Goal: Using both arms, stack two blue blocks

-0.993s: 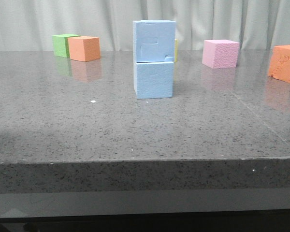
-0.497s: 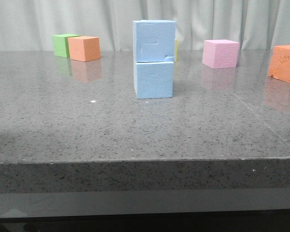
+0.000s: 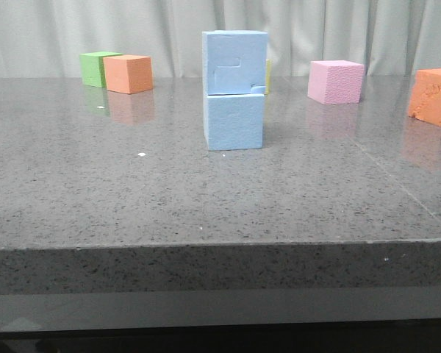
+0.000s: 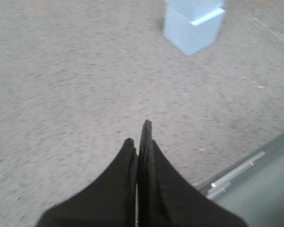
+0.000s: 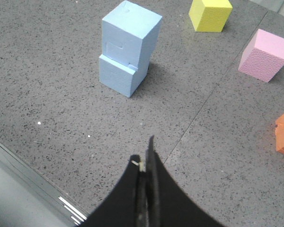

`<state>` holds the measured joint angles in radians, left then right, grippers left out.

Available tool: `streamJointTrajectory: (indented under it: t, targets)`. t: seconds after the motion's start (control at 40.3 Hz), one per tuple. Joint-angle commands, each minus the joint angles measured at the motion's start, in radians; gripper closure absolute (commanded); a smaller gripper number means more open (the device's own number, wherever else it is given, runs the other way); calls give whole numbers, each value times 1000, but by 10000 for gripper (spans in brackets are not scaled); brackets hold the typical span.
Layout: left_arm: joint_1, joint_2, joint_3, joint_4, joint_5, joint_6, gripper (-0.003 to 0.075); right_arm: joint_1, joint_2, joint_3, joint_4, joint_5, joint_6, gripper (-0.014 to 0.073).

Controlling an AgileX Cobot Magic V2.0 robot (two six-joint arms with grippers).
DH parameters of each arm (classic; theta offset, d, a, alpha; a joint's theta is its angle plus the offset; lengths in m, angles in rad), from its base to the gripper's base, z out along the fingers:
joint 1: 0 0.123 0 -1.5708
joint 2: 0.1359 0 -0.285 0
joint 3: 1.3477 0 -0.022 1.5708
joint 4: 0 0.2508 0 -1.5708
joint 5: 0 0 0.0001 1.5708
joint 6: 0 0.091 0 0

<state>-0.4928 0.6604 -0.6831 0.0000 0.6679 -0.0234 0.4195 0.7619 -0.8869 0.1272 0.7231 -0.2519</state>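
Observation:
Two light blue blocks stand stacked at the table's middle. The upper blue block (image 3: 234, 62) carries a faint rectangular imprint and rests on the lower blue block (image 3: 234, 121), slightly offset. The right wrist view shows the same stack, upper block (image 5: 131, 32) over lower block (image 5: 119, 75). In the left wrist view only part of the stack (image 4: 193, 26) shows. My left gripper (image 4: 138, 136) is shut and empty, well back from the stack. My right gripper (image 5: 144, 153) is shut and empty too, near the table's front edge. Neither arm appears in the front view.
A green cube (image 3: 97, 68) and an orange cube (image 3: 128, 73) sit at the back left. A pink cube (image 3: 336, 81) and an orange cube (image 3: 433, 96) sit at the back right. A yellow cube (image 5: 210, 14) stands behind the stack. The table's front edge (image 3: 220, 246) runs near both grippers.
The stack and the other cubes have not moved. A faint dark shadow at the left edge of the front view has shrunk away.

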Motion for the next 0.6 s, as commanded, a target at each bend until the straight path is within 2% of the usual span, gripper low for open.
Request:
streamJointTrajectory:
  t: [0.0, 0.372, 0.571]
  targets:
    - [72, -104, 43, 0, -118, -7, 741, -9, -5, -22, 6, -73, -11, 662]
    - [393, -488, 329, 0, -385, -7, 741, -9, -5, -22, 6, -73, -11, 662]
    - [451, -591, 502, 0, -561, -7, 741, -9, -5, -22, 6, -73, -11, 662]
